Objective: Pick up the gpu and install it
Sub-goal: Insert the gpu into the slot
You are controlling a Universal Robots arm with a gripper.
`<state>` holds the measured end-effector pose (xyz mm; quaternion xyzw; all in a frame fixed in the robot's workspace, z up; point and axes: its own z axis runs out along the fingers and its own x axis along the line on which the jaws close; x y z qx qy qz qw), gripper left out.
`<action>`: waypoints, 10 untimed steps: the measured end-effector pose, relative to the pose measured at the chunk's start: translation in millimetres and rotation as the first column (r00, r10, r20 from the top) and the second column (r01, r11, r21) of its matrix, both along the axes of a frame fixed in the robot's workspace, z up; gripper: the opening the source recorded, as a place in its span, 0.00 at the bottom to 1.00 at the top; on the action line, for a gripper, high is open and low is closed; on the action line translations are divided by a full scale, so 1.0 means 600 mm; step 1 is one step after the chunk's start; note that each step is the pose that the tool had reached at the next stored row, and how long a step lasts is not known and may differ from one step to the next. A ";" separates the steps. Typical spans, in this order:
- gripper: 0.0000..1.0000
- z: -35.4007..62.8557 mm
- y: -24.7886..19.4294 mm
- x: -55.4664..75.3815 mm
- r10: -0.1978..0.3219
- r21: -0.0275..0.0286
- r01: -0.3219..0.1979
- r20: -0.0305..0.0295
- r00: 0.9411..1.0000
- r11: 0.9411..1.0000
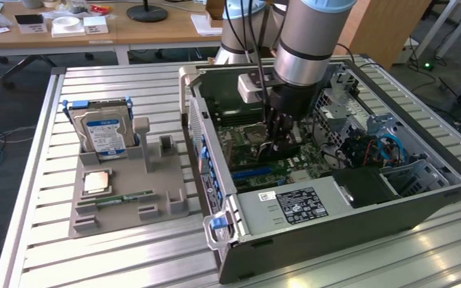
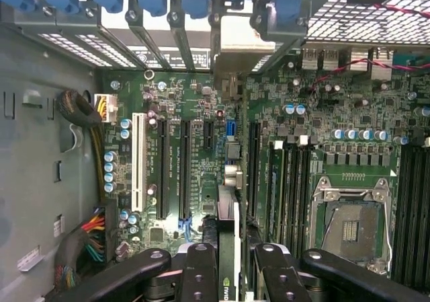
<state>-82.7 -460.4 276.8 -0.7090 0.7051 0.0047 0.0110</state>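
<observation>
A: Where is the graphics card (image 2: 227, 211)?
B: Clamped edge-on between the narrowed hand (image 2: 235, 265), reaching beneath it toward the circuit board (image 2: 336, 107). It is best held upright, squared to its slot.

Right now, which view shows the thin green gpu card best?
Wrist view: the thin green gpu card sits edge-on between the tool's fingers, above the black motherboard slots. Exterior view: the tool mostly hides it.

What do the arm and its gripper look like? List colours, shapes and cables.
The arm is a thick silver-grey tube with a black band. A pale boxy unit sits at its wrist, and black cables run alongside. The gripper is black; its fingers are flat linked bars with round screw heads.
</observation>
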 end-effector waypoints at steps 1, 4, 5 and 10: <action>0.26 0.000 0.0000 -0.001 0.000 0.000 0.000 0.000 1.000 1.000; 0.26 0.000 0.0000 -0.004 0.000 0.000 0.000 0.000 1.000 1.000; 0.26 0.000 0.0000 -0.004 0.000 0.000 0.000 0.000 1.000 1.000; 0.26 -0.002 0.0000 -0.006 0.000 0.000 0.000 0.000 1.000 1.000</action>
